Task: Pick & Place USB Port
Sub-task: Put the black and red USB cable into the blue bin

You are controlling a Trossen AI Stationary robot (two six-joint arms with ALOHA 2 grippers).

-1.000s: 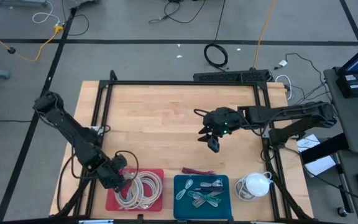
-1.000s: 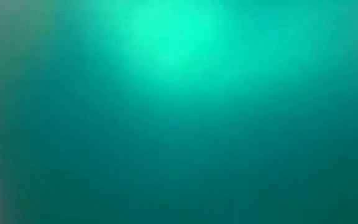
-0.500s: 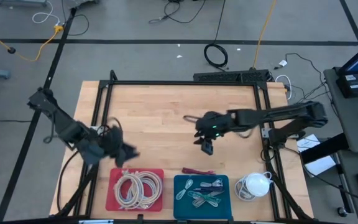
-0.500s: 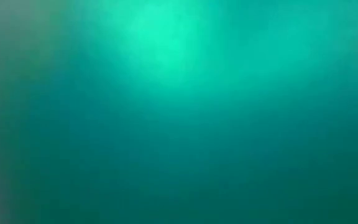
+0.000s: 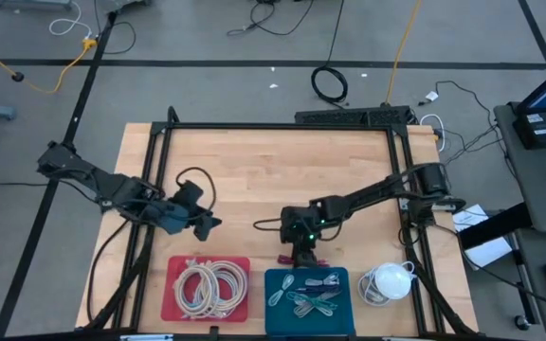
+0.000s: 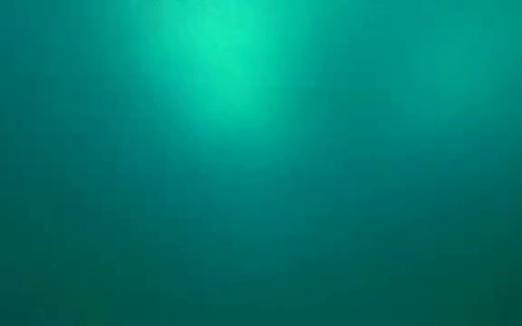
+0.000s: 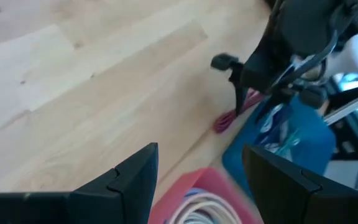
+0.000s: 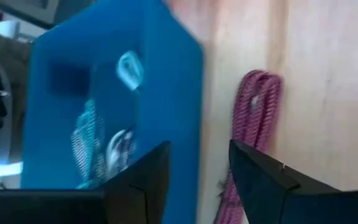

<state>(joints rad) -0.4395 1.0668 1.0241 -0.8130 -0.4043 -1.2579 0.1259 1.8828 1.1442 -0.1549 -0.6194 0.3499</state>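
High view first: a pale wooden table (image 5: 254, 180) framed by black rails stands on a grey floor (image 5: 207, 38) strewn with cables, with a yellow cable (image 5: 401, 43) running off behind and a black cable coil (image 5: 330, 85) near the far edge. Along the near edge sit a red tray (image 5: 173, 301) of coiled white cables (image 5: 207, 287), a blue tray (image 5: 278, 313) of small cable bundles, and a white bundle (image 5: 390, 281) beside it. A magenta cable (image 5: 301, 260) lies on the wood, just beside the blue tray's far wall. The right gripper (image 5: 303, 254) is low over that cable, its fingers apart and nothing between them. The left gripper (image 5: 207, 224) sits above bare wood behind the red tray, fingers spread wide and empty. Low view shows only a teal blur.
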